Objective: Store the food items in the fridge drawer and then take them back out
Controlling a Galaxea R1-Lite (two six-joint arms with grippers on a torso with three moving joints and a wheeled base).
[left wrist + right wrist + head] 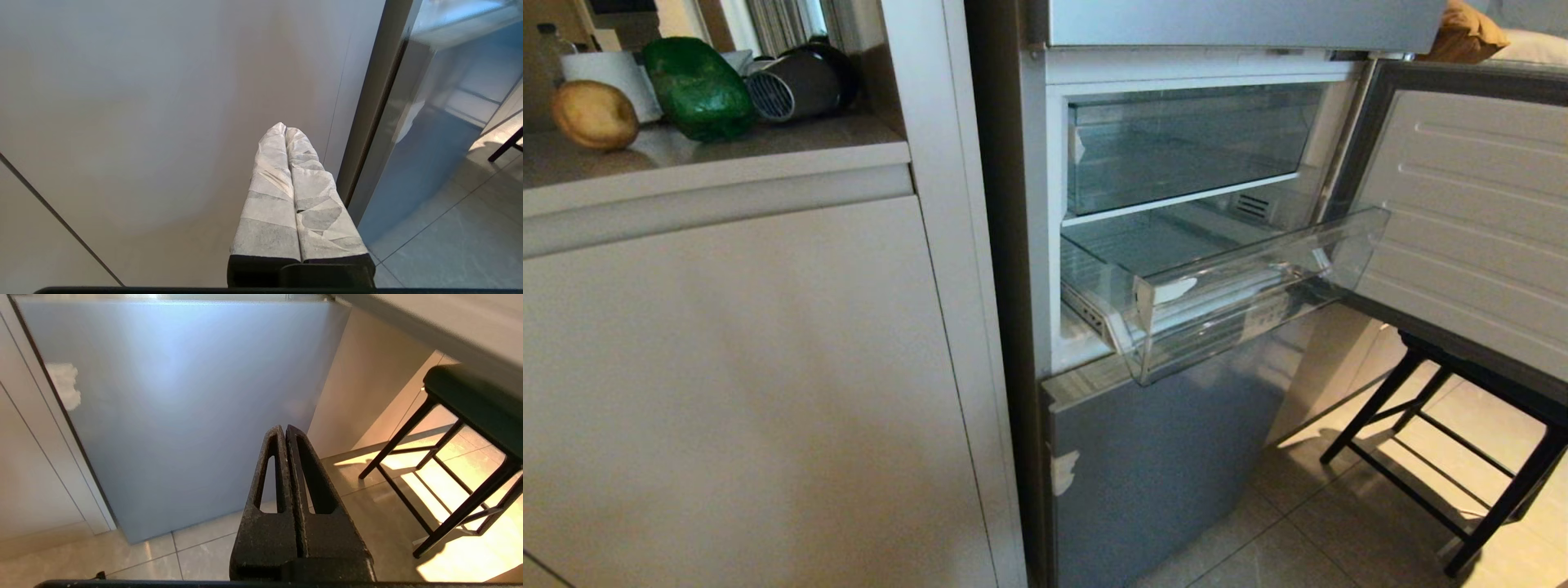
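Potato point(595, 114) and pepper point(698, 88) on counter point(768, 147); one drawer point(1225, 286) out.

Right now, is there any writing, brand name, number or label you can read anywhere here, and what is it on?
None: no readable text in any view.
The fridge drawer has a pale patch on its front lip, bearing nothing legible.
The lower fridge door shows only a scuffed white mark, not lettering.
The potato, green pepper and stool carry no labels.

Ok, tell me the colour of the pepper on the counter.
Dark glossy green; the pepper shows best in the head view, beside the potato.
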